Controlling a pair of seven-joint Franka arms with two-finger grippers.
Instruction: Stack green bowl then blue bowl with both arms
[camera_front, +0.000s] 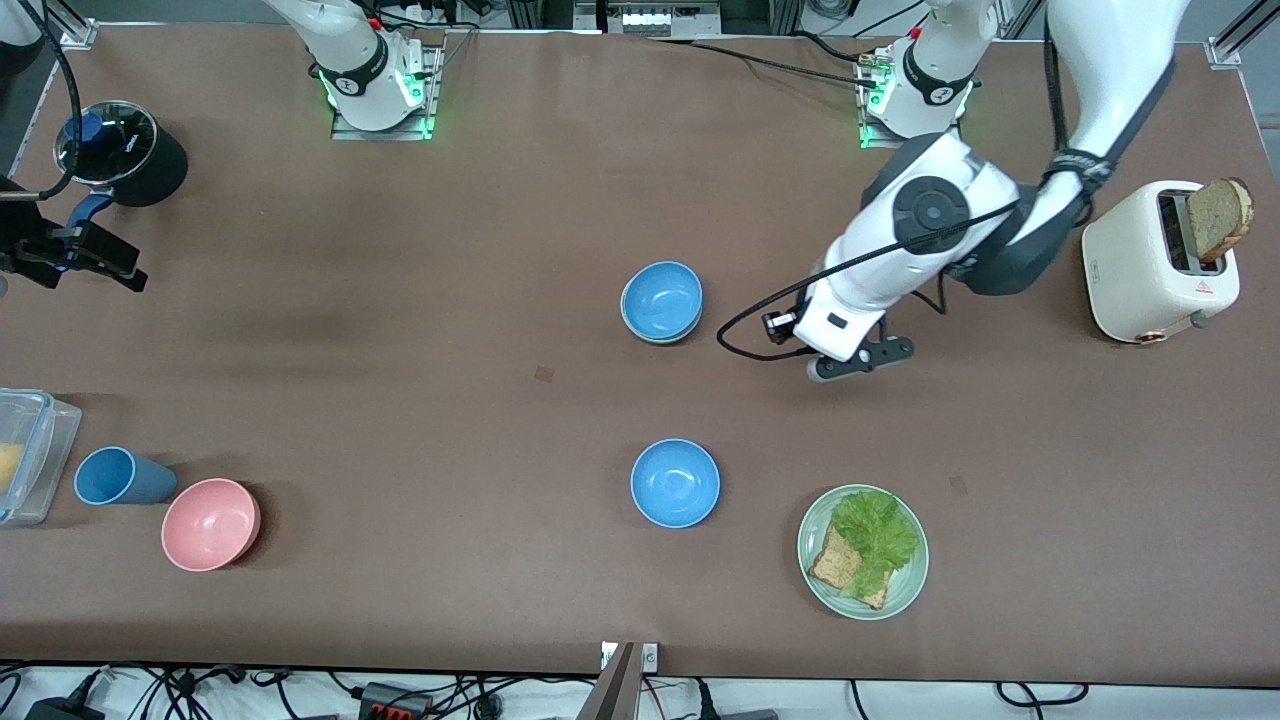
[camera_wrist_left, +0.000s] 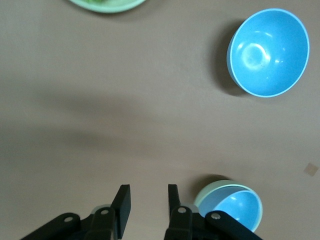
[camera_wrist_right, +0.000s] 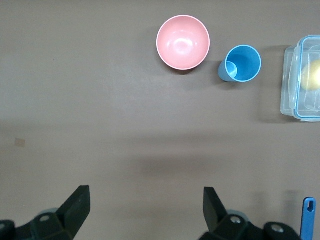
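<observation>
A blue bowl sits nested in the green bowl, of which only the pale rim shows, at mid table. The stack also shows in the left wrist view, the green bowl's rim around the blue bowl. A second blue bowl stands alone nearer the front camera and shows in the left wrist view. My left gripper is open and empty over bare table beside the stack, toward the left arm's end. My right gripper is wide open and empty over the right arm's end of the table.
A green plate with lettuce and bread lies near the front edge. A white toaster holding a bread slice stands at the left arm's end. A pink bowl, blue cup, clear container and black lidded pot are at the right arm's end.
</observation>
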